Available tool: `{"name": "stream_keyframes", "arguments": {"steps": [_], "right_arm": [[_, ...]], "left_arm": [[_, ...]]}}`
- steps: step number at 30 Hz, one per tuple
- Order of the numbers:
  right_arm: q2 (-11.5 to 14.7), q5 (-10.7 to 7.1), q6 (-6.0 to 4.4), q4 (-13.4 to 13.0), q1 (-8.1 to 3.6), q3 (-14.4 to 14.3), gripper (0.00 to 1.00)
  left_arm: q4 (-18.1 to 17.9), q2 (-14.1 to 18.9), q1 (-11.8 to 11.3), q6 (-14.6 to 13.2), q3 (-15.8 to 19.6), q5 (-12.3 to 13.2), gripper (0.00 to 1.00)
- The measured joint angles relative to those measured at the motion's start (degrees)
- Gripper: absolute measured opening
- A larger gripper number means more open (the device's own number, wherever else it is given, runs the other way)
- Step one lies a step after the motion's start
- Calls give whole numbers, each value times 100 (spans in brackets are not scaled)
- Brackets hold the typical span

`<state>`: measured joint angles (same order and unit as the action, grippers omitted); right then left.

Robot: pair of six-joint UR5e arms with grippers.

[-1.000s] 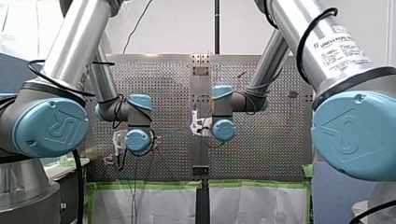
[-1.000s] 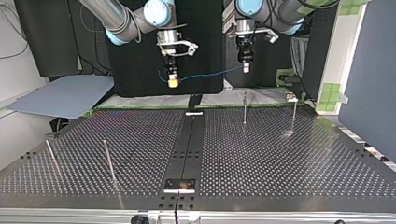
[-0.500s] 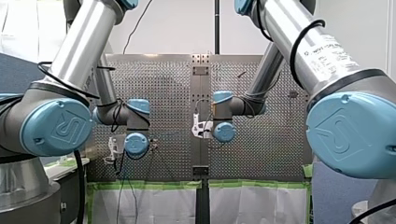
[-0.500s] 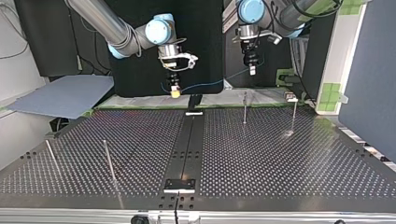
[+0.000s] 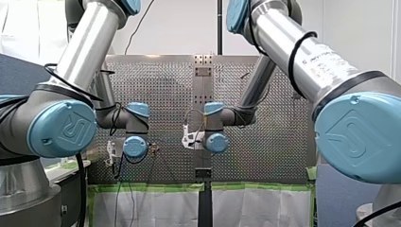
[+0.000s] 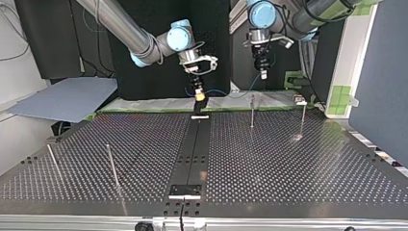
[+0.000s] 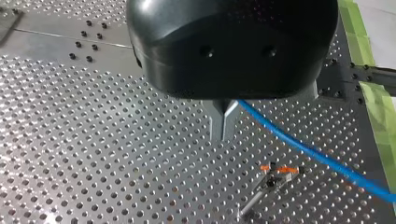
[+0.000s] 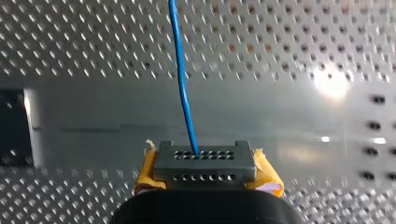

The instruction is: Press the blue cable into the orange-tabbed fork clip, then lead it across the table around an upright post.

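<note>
Top view: the right end effector (image 6: 198, 97) has been swung to the counter's (image 6: 288, 159) middle. Left wrist view: the cable (image 7: 299, 147) is pinched by the left end effector (image 7: 222, 133), the clip (image 7: 279, 170) near, empty. Right wrist view: it is held by the grey block at its end, so seating remains.

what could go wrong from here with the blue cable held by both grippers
The blue cable runs from my left gripper past the orange-tabbed fork clip, apart from it, so lowering from here may miss the fork. A thin upright post stands near that gripper in the top view, and the cable might snag on it. My right gripper holds the grey holed block at the cable's end, so a hard pull may slip it.
</note>
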<state>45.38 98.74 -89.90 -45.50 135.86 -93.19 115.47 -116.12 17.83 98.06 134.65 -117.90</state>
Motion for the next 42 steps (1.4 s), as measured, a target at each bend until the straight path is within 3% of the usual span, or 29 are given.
{"name": "stream_keyframes", "arguments": {"steps": [7, 13, 16, 21, 31, 42], "right_arm": [[-325, 195, 19, 76, 325, 329, 0], [-419, 215, 22, 106, 624, 490, 0], [-433, 214, 29, 131, 700, 502, 0], [-530, 215, 36, 195, 698, 515, 0], [-730, 236, -4, 257, 578, 584, 0], [-738, 202, -20, 310, 402, 657, 0]], "left_arm": [[19, -26, -155, -62, -9, -14, 0], [40, -249, -292, -8, -179, 21, 0], [-31, -388, -339, 106, -301, 35, 0], [-115, -610, -380, 248, -455, 82, 0], [75, -1061, -547, 231, -570, -77, 0], [164, -1410, -674, 198, -697, 371, 0]]}}
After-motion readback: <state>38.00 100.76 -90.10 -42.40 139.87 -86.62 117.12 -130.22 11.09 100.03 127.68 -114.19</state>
